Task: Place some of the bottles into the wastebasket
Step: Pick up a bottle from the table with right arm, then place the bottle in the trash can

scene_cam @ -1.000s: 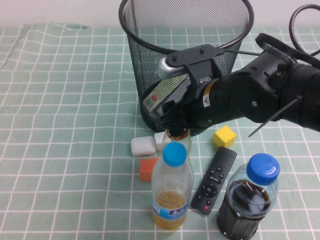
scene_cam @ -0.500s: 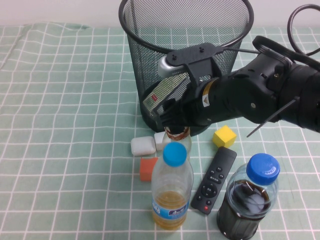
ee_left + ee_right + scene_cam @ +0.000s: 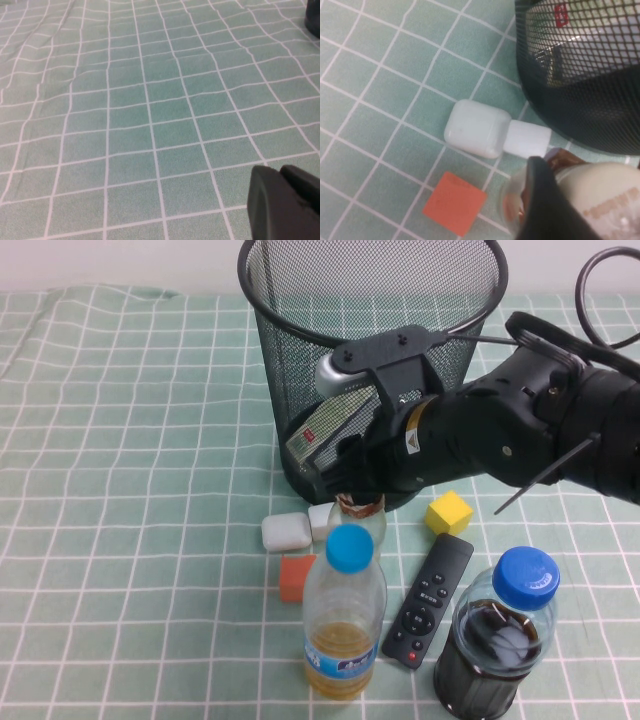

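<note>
The small clear bottle (image 3: 357, 510) with cream cap and brownish label stands just in front of the black wire-mesh wastebasket (image 3: 300, 360). My right gripper (image 3: 355, 492) is down over its top and shut on it. In the right wrist view one dark finger (image 3: 547, 205) lies against the cream cap (image 3: 605, 200), beside the wastebasket (image 3: 600, 100). A flat box with a red mark (image 3: 322, 428) lies inside the wastebasket, seen through the mesh. My left gripper (image 3: 282, 200) is shut and empty over bare cloth; it is outside the high view.
In front stand a blue-capped bottle of yellow liquid (image 3: 345, 620) and a squat blue-capped dark bottle (image 3: 498, 640), with a black remote (image 3: 430, 600) between them. A white case (image 3: 286, 531), white block (image 3: 320, 520), orange block (image 3: 297, 577) and yellow cube (image 3: 449, 512) lie nearby.
My right gripper and the small bottle's top have shifted very slightly upward. Nothing else has moved.
</note>
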